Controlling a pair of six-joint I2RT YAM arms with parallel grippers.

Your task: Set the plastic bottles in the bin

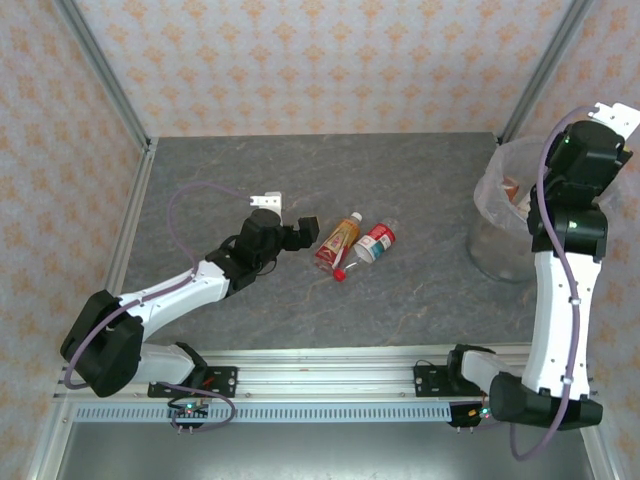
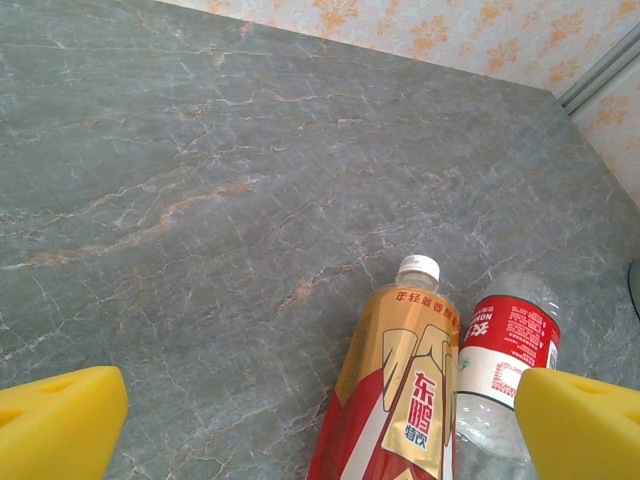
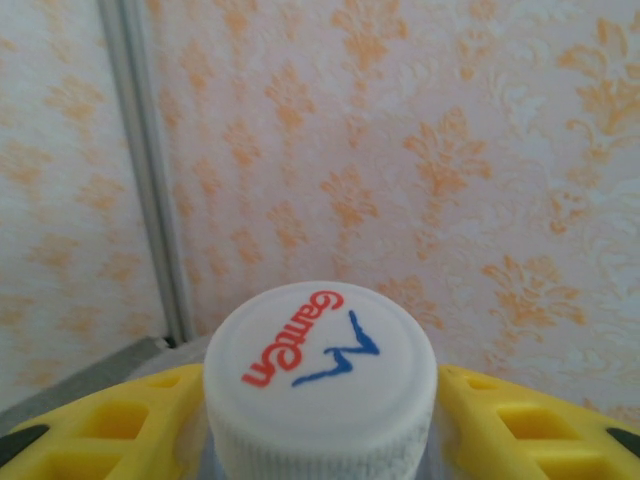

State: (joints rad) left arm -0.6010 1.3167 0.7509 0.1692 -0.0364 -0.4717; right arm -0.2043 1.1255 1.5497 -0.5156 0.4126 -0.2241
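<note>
At the near edge I see both arm bases on the rail [image 1: 330,375]; from there the left arm reaches onto the grey table [image 1: 420,170], and the left gripper [image 1: 300,234] is spread wide, its yellow fingers [image 2: 60,420] far apart and holding nothing; just beyond it two plastic bottles lie side by side, touching, near the middle of the table: the gold-label bottle [image 1: 337,243] with a white cap, and at its right the red-label bottle [image 1: 372,243], which is clear; farther right the bin [image 1: 487,225] stands at the table's right side, well apart from these two, with something reddish inside that I cannot identify; the right arm rises over the bin, and the right gripper [image 3: 320,440] pinches another white-capped bottle [image 3: 320,375] just under its cap, one yellow finger on each side; the cap carries red letters and a blue mark; behind it is the patterned wall [image 3: 450,150].
</note>
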